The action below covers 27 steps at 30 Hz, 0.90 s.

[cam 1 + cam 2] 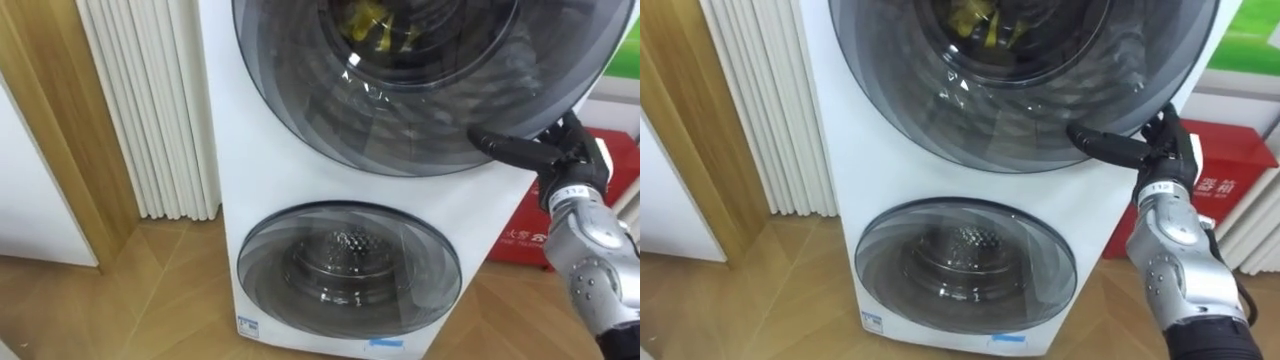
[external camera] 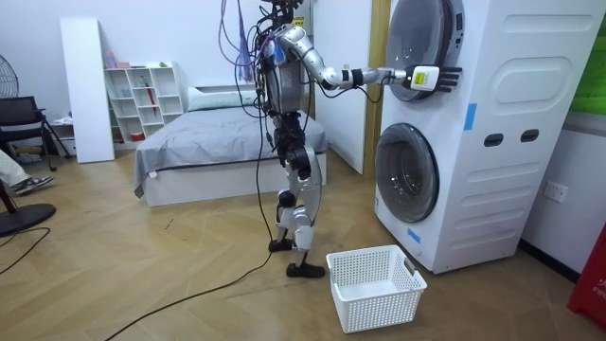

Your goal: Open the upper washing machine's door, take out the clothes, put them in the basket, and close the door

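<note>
Right hand (image 1: 1165, 155) against top-cropped upper door (image 1: 1020, 110)

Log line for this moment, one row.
stage: reach | right hand: open, at right edge of upper door | upper door: shut | clothes: yellow, behind its glass | basket: before machine

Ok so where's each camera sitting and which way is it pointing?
Left eye view: on the robot's head, looking down at the washer front; right hand at the upper door rim, forearm showing.
Right eye view: just beside it, same aim; same hand and forearm.
Room view: stands off across the room, sees the whole robot side-on, arm out to the washer, basket on the floor nearby.
Shared: all show the right hand at the upper door.
</note>
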Motion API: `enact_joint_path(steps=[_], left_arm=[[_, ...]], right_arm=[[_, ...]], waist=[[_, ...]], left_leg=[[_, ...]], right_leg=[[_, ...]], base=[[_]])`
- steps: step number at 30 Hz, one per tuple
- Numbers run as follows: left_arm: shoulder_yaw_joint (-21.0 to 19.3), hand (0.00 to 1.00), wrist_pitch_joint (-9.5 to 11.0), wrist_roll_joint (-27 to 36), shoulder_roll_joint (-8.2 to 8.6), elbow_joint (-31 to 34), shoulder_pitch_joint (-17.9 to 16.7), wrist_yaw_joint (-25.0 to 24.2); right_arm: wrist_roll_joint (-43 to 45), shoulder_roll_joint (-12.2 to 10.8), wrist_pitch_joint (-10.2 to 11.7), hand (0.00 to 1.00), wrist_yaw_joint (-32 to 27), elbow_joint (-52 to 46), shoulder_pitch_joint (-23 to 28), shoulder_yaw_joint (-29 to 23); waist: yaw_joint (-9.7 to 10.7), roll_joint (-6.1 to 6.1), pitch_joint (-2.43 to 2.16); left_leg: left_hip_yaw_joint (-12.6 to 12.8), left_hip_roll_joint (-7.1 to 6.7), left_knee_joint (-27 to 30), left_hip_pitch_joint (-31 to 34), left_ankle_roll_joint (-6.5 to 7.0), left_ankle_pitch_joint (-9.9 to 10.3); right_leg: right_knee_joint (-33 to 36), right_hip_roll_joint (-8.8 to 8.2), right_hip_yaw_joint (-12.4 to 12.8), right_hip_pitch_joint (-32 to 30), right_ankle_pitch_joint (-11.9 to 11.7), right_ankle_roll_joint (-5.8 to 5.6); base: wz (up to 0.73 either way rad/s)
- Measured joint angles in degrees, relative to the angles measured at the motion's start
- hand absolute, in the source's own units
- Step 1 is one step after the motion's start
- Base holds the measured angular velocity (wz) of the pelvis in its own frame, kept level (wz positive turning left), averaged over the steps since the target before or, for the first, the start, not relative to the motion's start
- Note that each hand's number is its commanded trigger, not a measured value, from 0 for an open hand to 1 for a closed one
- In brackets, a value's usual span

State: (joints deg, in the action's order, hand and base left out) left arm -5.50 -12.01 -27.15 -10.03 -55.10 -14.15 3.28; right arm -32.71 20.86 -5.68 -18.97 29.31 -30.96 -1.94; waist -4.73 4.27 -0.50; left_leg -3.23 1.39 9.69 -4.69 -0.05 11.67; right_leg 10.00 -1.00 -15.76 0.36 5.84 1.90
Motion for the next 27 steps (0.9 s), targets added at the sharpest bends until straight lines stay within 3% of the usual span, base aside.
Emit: enact_joint_path(steps=[9, 11, 15, 20, 27], left_arm=[[-0.03, 0.0, 0.09, -0.01, -0.15, -0.02, -0.28, 0.02], [-0.03, 0.0, 0.64, -0.04, -0.12, -0.02, -0.26, 0.0], [0.03, 0.0, 0.81, 0.09, -0.16, -0.02, 0.1, -0.07], [0.27, 0.0, 1.03, 0.04, -0.18, -0.02, 0.17, -0.01], [2.31, 0.0, 2.73, 0.1, -0.37, -0.15, 0.34, 0.81]], right_arm=[[0.69, 0.0, -0.93, 0.0, 0.08, -1.81, 0.08, 0.58], [1.62, -0.01, -1.98, 0.0, 0.22, -5.08, 0.23, 0.75], [4.37, 0.0, -2.01, 0.0, 0.26, -8.88, 1.03, 0.75], [5.3, 0.04, -2.01, 0.0, 0.42, -18.36, 5.23, 0.57], [8.36, -0.03, -2.0, 0.0, 2.71, -27.08, 8.85, 0.78]], waist=[[0.17, 0.13, 0.13], [0.03, 0.08, 0.21], [0.26, 0.04, 0.23], [1.23, -0.01, 0.23], [1.13, -0.38, 0.36]], left_leg=[[0.27, 0.02, -0.25, 0.06, 0.0, 0.0], [1.29, 0.08, -0.52, 0.29, 0.0, 0.0], [2.32, 0.1, -0.56, 0.27, 0.0, 0.0], [3.19, 0.26, -0.55, 0.23, 0.0, 0.0], [5.55, 0.94, -0.7, -0.44, -0.06, 0.04]], right_leg=[[0.04, 0.04, 0.35, -0.39, 0.09, -0.05], [0.64, 0.16, 1.38, -1.38, 0.12, -0.02], [0.73, 0.15, 1.63, -1.71, 0.12, -0.01], [0.65, 0.25, 1.93, -1.97, 0.16, 0.04], [0.76, 1.1, 4.22, -2.5, 0.02, 0.28]], base=[[-0.02], [-0.2], [-0.13], [-0.1], [-0.19]])
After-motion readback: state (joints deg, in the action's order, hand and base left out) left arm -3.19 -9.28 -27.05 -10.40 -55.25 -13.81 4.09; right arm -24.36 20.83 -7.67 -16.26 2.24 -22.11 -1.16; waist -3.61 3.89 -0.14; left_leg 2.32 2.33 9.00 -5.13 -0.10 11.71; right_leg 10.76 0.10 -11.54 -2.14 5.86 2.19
